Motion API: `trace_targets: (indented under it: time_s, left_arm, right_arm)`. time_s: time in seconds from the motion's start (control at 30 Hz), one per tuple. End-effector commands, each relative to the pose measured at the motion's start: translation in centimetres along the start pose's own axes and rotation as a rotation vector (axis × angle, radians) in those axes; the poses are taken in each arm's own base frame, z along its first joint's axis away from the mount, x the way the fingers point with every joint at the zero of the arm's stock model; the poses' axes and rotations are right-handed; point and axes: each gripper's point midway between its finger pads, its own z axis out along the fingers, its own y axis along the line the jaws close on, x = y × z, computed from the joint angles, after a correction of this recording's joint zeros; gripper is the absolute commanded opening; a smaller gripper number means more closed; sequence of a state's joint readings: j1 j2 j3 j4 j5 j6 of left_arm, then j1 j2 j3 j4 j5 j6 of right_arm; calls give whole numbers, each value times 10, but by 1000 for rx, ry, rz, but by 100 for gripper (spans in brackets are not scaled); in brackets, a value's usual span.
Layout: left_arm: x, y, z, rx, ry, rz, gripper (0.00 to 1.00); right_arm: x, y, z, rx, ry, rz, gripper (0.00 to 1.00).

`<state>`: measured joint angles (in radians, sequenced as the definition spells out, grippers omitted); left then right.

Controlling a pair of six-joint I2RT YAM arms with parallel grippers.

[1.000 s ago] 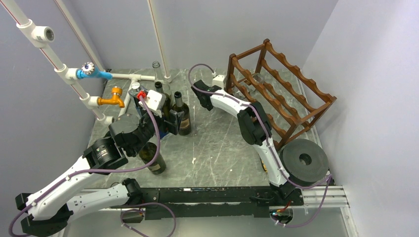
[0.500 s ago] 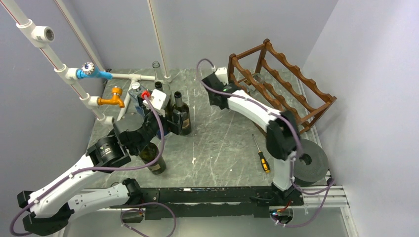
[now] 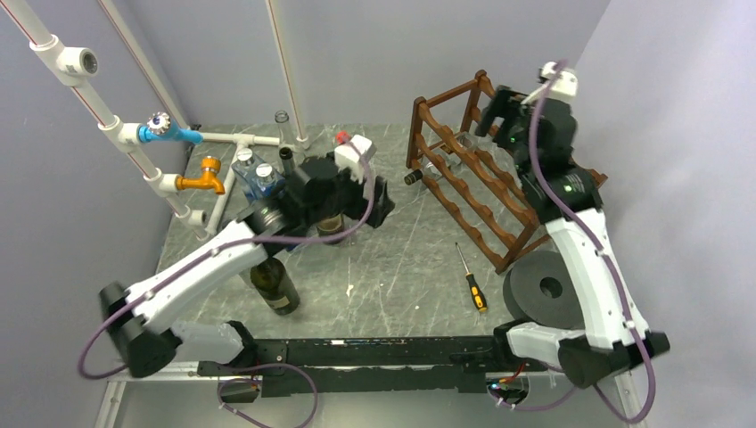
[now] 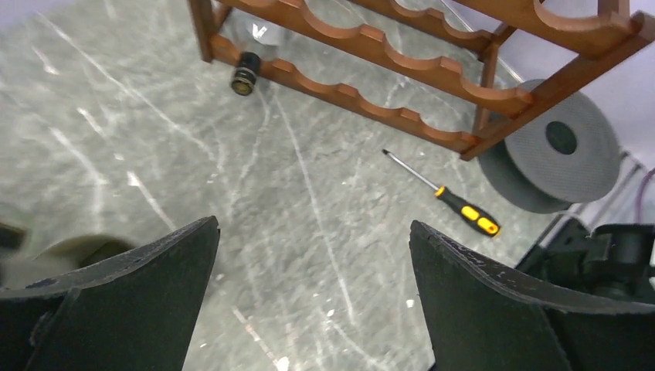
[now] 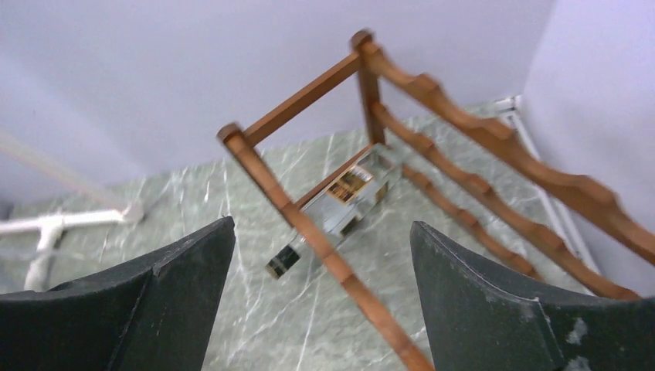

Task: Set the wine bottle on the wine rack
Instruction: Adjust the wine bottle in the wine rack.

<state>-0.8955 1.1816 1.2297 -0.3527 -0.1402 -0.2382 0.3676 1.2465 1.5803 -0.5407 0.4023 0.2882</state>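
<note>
- Right gripper (image 5: 322, 224) is up high over the far end of the wine rack (image 4: 363, 102), fingers spread wide with nothing between them.
- Looking down between those fingers you see the wine bottle (image 5: 351, 193) – clear glass, small label, dark cap. It lies on its side in the bottom tier at the rack's left end.
- Its neck pokes out past the front rail toward the open table, and the capped end hangs just beyond the wood.
- Left gripper (image 4: 313, 224) is also wide open and empty. It hovers over the grey marble table (image 3: 392, 267), between the cluster of standing bottles and the rack.
- Under and beside the left arm there's a dark green bottle (image 3: 275, 285) standing upright, and at least one more dark bottle is partly hidden by the arm.
- On the tabletop in front of the rack lies a screwdriver (image 4: 452, 197) with a yellow and black handle, touching nothing.
- Just past the rack's near corner sits a flat grey disc (image 4: 560, 154) with a hole in the middle.
- Over on the left wall side there's a white pipe rig (image 3: 134, 143) with a blue valve and an orange tap.
</note>
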Motion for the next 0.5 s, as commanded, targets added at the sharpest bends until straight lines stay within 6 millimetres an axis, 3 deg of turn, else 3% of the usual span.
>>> trace_targets:
  time_s: [0.0,0.1,0.23,0.47]
  left_arm:
    - [-6,-13,54,206,110,-232,99]
    - [-1,-4,95,221,196,-286,99]
    - [5,22,146,90,246,-233,99]
    - [26,64,199,-91,272,-72,99]
  right_arm:
    - [-2,-14,-7,-67,-21,51,87]
    - [19,-25,-10,-60,-2,107,88]
    - [51,-34,-9,-75,43,134,88]
    - [80,-44,-18,-77,85,123,83]
